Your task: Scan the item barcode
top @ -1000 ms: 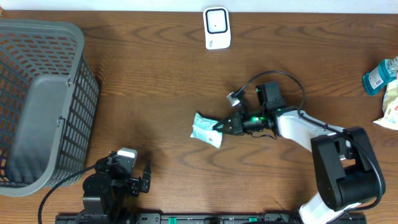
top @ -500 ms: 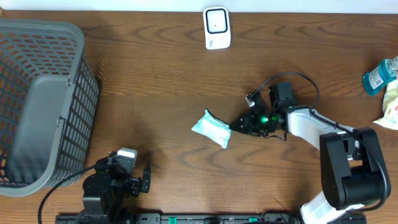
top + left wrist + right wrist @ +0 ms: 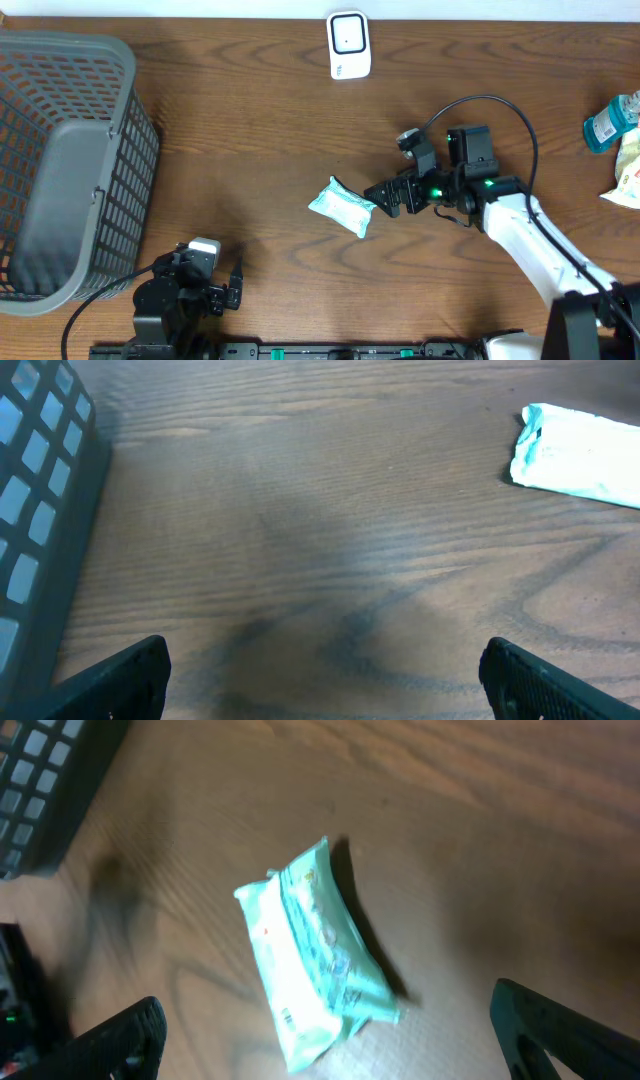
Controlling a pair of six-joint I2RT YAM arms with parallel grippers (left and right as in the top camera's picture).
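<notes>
Although the right gripper sits just beside the pale green packet, its jaws stand apart and grip nothing. The packet lies loose on the wooden table near the middle (set at a slant), well apart from the white scanner at the far edge. The left gripper, near the grey basket, is likewise spread wide and empty.

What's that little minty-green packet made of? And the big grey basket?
The packet looks like soft, slightly shiny plastic film: it is wrinkled, with a crimped end. The basket looks like hard matte grey plastic, moulded as a grid of holes. Both are guesses from looks.
</notes>
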